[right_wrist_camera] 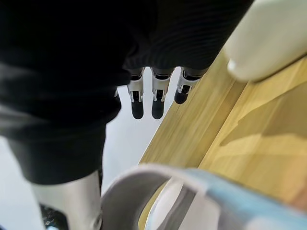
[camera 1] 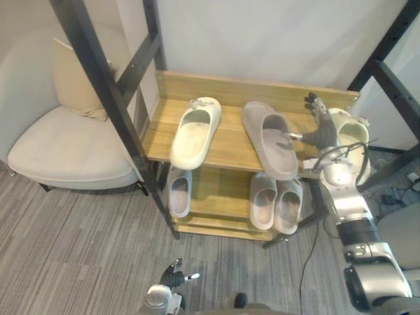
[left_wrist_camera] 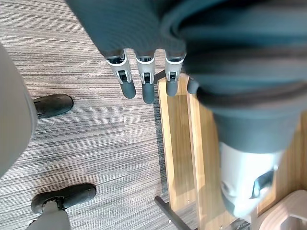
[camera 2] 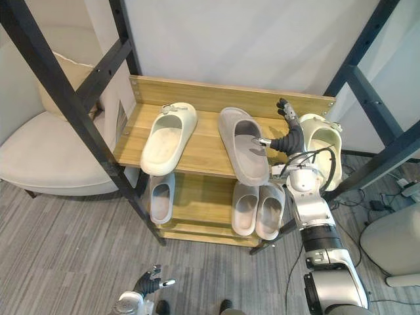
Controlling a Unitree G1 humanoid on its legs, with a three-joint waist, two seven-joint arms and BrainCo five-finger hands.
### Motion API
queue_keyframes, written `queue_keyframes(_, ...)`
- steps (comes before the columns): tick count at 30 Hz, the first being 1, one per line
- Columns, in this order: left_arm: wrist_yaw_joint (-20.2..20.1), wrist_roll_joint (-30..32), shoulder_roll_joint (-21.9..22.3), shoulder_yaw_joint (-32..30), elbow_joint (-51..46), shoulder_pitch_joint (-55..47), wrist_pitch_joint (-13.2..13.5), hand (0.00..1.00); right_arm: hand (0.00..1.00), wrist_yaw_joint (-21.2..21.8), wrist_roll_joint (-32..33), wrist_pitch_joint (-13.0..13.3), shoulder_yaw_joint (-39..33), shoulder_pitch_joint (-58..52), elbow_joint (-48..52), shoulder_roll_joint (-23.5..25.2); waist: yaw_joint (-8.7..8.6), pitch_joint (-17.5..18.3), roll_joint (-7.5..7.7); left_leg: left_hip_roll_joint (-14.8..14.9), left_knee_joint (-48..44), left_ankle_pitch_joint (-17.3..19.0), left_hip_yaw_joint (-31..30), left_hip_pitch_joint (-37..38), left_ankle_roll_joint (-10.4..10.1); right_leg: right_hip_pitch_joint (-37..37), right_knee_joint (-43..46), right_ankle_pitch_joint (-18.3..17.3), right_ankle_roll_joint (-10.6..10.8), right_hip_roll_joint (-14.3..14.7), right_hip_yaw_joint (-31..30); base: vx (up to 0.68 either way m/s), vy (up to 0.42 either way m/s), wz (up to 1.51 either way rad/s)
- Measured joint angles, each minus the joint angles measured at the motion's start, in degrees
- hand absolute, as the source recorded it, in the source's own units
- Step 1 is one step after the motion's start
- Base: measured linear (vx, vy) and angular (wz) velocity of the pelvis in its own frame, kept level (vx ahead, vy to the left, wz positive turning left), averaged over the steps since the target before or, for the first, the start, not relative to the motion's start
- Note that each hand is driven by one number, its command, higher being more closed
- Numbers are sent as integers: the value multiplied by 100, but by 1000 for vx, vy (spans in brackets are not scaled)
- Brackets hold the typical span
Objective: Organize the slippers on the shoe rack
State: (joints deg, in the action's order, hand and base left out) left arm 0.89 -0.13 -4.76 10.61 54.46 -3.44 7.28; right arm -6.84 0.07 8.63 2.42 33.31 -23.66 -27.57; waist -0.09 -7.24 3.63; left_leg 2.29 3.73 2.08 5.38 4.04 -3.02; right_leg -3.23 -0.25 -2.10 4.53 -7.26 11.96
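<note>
Status | right hand [camera 1: 320, 134] fingers straight, empty, beside grey slipper [camera 1: 270, 141] on top shelf [camera 1: 230, 147] | left hand [left_wrist_camera: 147, 88] low, straight-fingered, empty

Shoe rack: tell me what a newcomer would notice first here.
The right hand, fingers straight, is raised over the wooden shoe rack's top shelf, between a grey slipper and a cream slipper at the right end. A second cream slipper lies on the shelf's left; three pale slippers sit on the lower shelf.

A home-like corner; cushioned armchair [camera 1: 65, 154], wooden shoe rack [camera 1: 249, 88] of slippers [camera 1: 195, 133], grey carpet [camera 1: 79, 249]
</note>
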Motion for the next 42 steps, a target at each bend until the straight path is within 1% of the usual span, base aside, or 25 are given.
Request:
queue_keyframes(3, 2, -7, -7, -2, -44, 0, 61, 0, 0, 0, 0, -15, 12, 148, -55, 0, 15, -83, 8, 0, 0, -11, -41, -14, -1, -5, 1, 0, 0, 0, 33, -17, -7, 5)
queue_keyframes(9, 5, -20, -15, -9, -98, 19, 108, 0, 0, -2, -4, -39, 113, 644, -603, 1, 24, -238, 7, 0, 6, -34, -80, -24, -9, -15, 2, 0, 0, 0, 62, -12, -4, 3)
queue_keyframes(12, 6, -120, -17, -8, -103, 30, 113, 0, 0, 5, -6, -91, 283, 893, -857, 1, 32, -253, 7, 1, 7, -55, -125, -98, -13, 35, 1, 0, 0, 0, 118, 0, -7, 8)
queue_keyframes(13, 9, -129, -18, -9, -130, 58, 117, 0, 0, 5, -7, -132, 297, 1042, -1004, 1, 58, -321, 10, 1, 8, -61, -131, -95, -14, 27, 3, 0, -1, -1, 130, -4, -3, 5)
queue_keyframes(14, 9, -136, -20, -8, -170, 62, 120, 0, 100, 13, -7, -145, 305, 1167, -1135, 1, 77, -364, 9, 1, 8, -65, -134, -100, -15, 29, 2, 1, -2, -1, 136, -6, -3, 4)
queue_keyframes(18, 13, -231, -24, -8, -177, 62, 120, 0, 100, 56, -7, -157, 371, 1366, -1349, 2, 83, -383, 4, 2, 10, -66, -133, -102, -15, 29, 2, 2, -3, -2, 145, 0, 0, 0)
queue_keyframes(24, 23, -250, -39, -7, -212, 97, 136, 0, 100, 57, 6, -156, 389, 1569, -1359, 2, 81, -515, 7, 2, 16, -87, -132, -100, -20, 29, -4, 15, -21, -2, 149, 0, 0, 0)
queue_keyframes(31, 40, -293, -45, -8, -206, 97, 123, 0, 100, 13, 121, -100, 383, 1535, -1263, 1, 60, -515, 8, 4, 31, -97, -125, -89, -22, 23, -5, 16, -22, -2, 156, 0, 0, 0)
queue_keyframes(33, 40, -293, -45, -9, -205, 97, 121, 0, 100, 13, 140, -84, 369, 1363, -1008, 2, 56, -515, 8, 7, 31, -97, -121, -84, -22, 17, -5, 15, -22, -1, 156, 0, 0, 0)
queue_keyframes(35, 41, -291, -42, -13, -205, 97, 118, 0, 100, 18, 242, -60, 247, 945, -460, 19, 56, -515, 8, 7, 31, -97, -116, -62, -22, 0, -4, 15, -22, -3, 147, 0, 0, 0)
queue_keyframes(39, 41, -282, -40, -17, -197, 96, 100, 0, 100, -6, 229, -45, 190, 402, 241, 56, 40, -514, 7, 11, 31, -96, -97, 34, -23, -79, -3, 15, -22, -3, 119, -4, 0, -2)
queue_keyframes(41, 37, -270, -39, -23, -197, 96, 91, 0, 100, -12, 208, -5, 42, -9, 822, 155, 24, -514, 7, 13, 31, -96, -76, 33, -23, -67, -3, 15, -21, -2, 93, -25, -1, -4)
queue_keyframes(42, 37, -263, -39, -23, -197, 97, 89, 0, 100, -21, 207, -5, -4, -88, 906, 197, 24, -513, 7, 15, 30, -96, -69, 38, -23, -69, -1, 15, -21, -1, 88, -34, 0, -7)
